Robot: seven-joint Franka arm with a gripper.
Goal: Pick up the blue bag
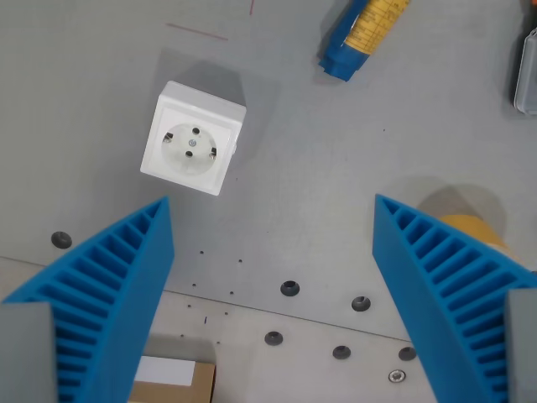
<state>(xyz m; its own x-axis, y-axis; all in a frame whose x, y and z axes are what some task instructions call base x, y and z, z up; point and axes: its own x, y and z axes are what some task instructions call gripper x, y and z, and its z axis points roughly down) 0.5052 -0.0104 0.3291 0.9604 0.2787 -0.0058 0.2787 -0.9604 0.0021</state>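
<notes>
Two ribbed blue gripper (273, 214) fingers spread, empty, lower frame; blue-and-yellow crinkled plastic bag (362, 34) top centre; white square socket (193, 138) upper left on grey worktop (319, 168).

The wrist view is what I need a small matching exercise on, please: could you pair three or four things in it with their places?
Things:
1. blue bag
2. white socket
3. yellow object
4. cardboard box

Places:
A. bottom edge, below the left finger
B. top edge, right of centre
C. partly hidden behind the right finger
D. upper left of centre

Pairs: 1-B, 2-D, 3-C, 4-A. The hand is open and holds nothing.
</notes>
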